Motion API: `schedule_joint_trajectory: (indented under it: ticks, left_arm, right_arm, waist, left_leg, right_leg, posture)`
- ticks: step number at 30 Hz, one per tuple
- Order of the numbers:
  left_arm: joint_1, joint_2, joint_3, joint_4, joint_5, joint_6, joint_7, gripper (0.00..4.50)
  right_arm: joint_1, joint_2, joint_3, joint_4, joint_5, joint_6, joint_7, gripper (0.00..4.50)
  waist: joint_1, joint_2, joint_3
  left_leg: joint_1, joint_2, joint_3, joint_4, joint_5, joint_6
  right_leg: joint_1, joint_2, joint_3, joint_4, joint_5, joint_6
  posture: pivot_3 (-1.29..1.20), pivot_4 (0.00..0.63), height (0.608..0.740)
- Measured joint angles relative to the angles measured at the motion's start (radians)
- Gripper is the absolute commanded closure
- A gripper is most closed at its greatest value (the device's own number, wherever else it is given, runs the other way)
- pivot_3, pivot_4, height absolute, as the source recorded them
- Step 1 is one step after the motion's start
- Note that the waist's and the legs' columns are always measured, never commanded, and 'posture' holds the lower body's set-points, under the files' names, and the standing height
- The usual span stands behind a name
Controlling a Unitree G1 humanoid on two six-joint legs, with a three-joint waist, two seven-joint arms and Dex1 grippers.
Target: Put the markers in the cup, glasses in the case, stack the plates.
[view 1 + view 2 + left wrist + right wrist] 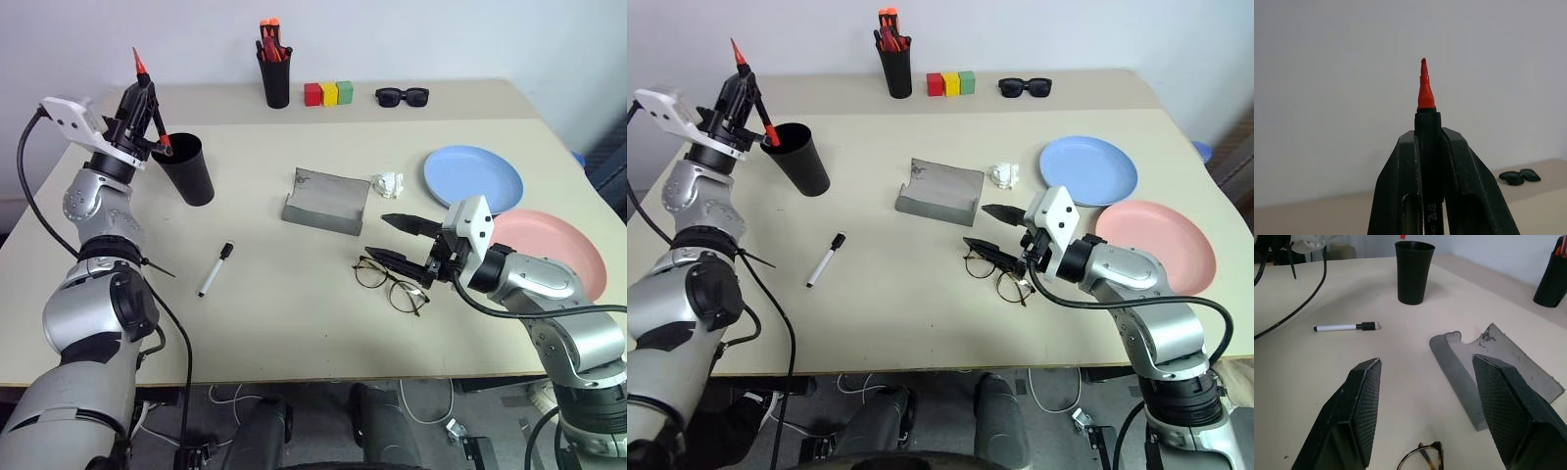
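Clamping a slim red marker [143, 86], the left gripper [145, 108] holds it tilted, pointed tip up, lower end at the rim of the wide black tapered plastic cup [188, 168] just beside it. Its wrist view shows the fingers [1400, 191] squeezed on the barrel. The right gripper [400, 241] stands spread just above thin wire-rimmed glasses [390, 282]; its wrist view adds the open grey felt case [1498, 369] and the white black-capped marker [1346, 326] lying flat ahead.

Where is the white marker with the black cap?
The white marker lies flat on the table on the robot's left side, below the black cup in the head views and left of the grey case.
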Motion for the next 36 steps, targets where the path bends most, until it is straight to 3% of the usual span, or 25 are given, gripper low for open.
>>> schedule_joint_trajectory:
  ticks: [25,26,33,36]
  left_arm:
    - [0.037,-0.019,-0.001,0.004,0.046,-0.001,0.016,4.47]
    - [0.037,-0.019,-0.001,0.004,0.045,0.000,0.016,3.50]
    - [0.037,-0.019,-0.001,0.004,0.045,0.000,0.037,0.03]
    - [0.037,-0.019,-0.001,0.004,0.045,0.000,0.036,0.03]
  right_arm:
    - [0.106,-0.037,-0.062,-0.160,0.073,0.110,-0.071,1.50]
    - [0.106,-0.037,-0.062,-0.160,0.073,0.110,-0.073,1.50]
    - [0.105,-0.037,-0.062,-0.160,0.072,0.114,-0.076,1.50]
    - [0.100,-0.037,-0.061,-0.159,0.071,0.114,-0.076,1.50]
  waist:
    - [0.001,0.000,0.000]
    - [0.001,0.000,0.000]
    - [0.001,0.000,0.000]
    - [0.001,0.000,0.000]
  left_leg:
    - [0.000,0.000,0.000,0.000,0.000,0.000]
    - [0.000,0.000,0.000,0.000,0.000,0.000]
    - [0.000,0.000,0.000,0.000,0.000,0.000]
    - [0.000,0.000,0.000,0.000,0.000,0.000]
  right_leg:
    - [0.000,0.000,0.000,0.000,0.000,0.000]
    - [0.000,0.000,0.000,0.000,0.000,0.000]
    - [0.000,0.000,0.000,0.000,0.000,0.000]
    - [0.000,0.000,0.000,0.000,0.000,0.000]
  posture:
    - [0.00,0.150,0.740]
    - [0.00,0.150,0.740]
    - [0.00,0.150,0.740]
    - [0.00,0.150,0.740]
